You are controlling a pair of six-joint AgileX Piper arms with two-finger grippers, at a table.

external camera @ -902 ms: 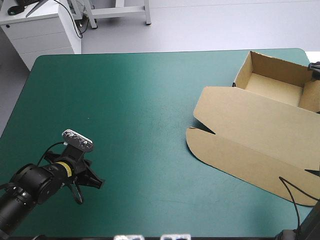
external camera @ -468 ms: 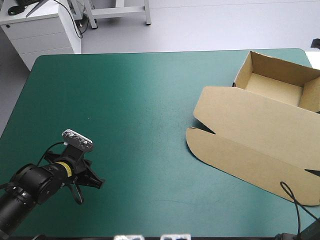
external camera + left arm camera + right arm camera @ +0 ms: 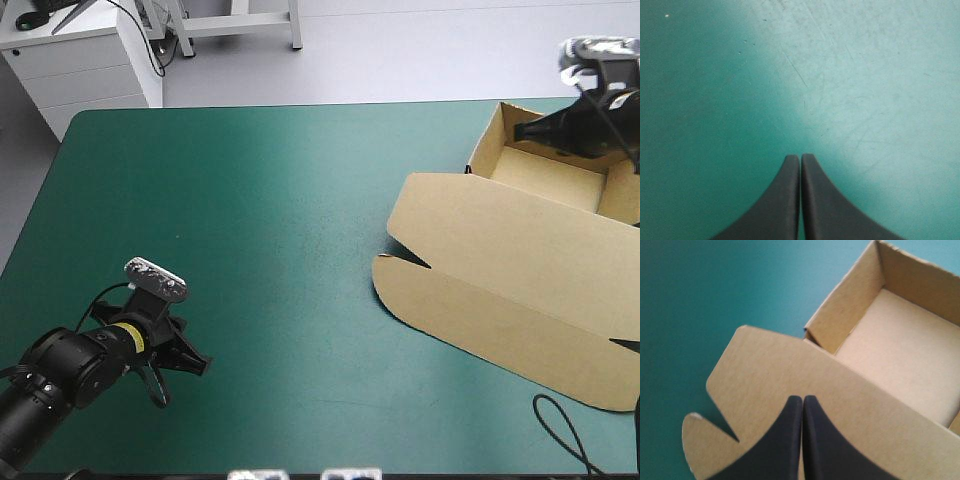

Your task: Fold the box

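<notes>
Teal-green bench (image 3: 250, 200) is carrying the brown box (image 3: 500, 280) at its right side, tray open, lid flat. I'm seeing my right fingers (image 3: 785, 440), pressed together, newly arriving over the box; left fingers (image 3: 785, 200) are staying closed, well apart.

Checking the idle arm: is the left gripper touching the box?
Apart. The high view shows wide bare table cover between the left gripper and the box.

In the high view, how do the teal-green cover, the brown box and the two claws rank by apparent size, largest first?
1. teal-green cover.
2. brown box.
3. left claw and right claw: both small and look alike; the right one seems raised, nearer the camera, so I do not rank them.
</notes>
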